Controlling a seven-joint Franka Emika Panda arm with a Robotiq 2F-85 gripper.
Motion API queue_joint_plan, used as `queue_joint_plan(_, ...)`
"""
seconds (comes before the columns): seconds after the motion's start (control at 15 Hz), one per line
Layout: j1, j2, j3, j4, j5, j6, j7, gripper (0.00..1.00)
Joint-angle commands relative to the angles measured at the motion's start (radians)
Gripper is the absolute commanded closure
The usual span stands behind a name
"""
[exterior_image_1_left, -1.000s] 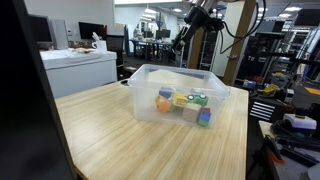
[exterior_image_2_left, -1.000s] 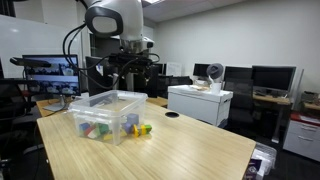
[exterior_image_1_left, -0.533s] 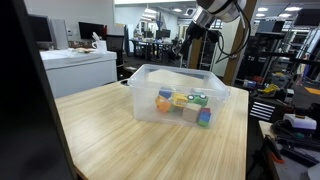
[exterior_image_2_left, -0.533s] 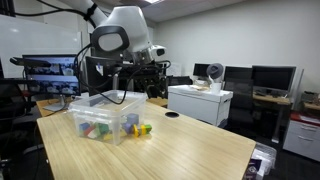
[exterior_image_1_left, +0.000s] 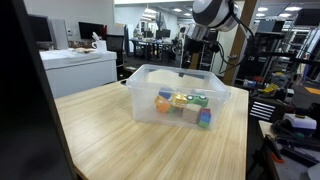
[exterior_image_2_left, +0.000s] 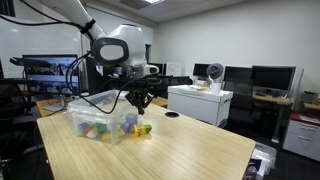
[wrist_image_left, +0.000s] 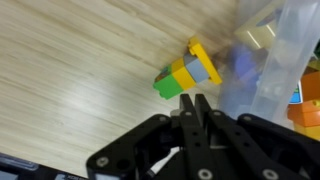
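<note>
the arm arches over and bends downward; its tool hangs pointing straight down, fingers pressed together.

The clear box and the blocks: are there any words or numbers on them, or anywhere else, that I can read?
Nothing here can be read.
Clear box: plain, no label shows.
Blocks inside it: only colours, and two round eye marks on the green one.
Block stack beside the box, under the shut claw: blurred, no letters show.
Dark screen at the back: nothing on it.
</note>
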Motion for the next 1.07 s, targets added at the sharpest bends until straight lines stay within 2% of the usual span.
queue_joint_plan(0.0,-0.001,-0.057,0.039,-0.030,0.014,-0.128,-0.072,1.00)
queue_joint_plan(0.27,0.007,-0.059,0.042,-0.016,-0.003,-0.208,-0.071,0.99)
queue_joint_plan(0.4,0.011,-0.052,0.040,-0.031,-0.026,-0.110,-0.069,0.99)
queue_joint_plan(0.53,0.008,-0.032,0.041,-0.033,-0.002,-0.019,-0.083,1.00)
queue_joint_plan(0.6,0.005,-0.005,0.036,-0.030,-0.006,0.049,-0.052,0.74)
queue_joint_plan(0.73,-0.001,0.024,0.031,-0.035,-0.019,0.135,-0.024,0.68)
queue_joint_plan(1.0,-0.023,0.082,0.040,-0.031,-0.017,0.211,0.019,0.41)
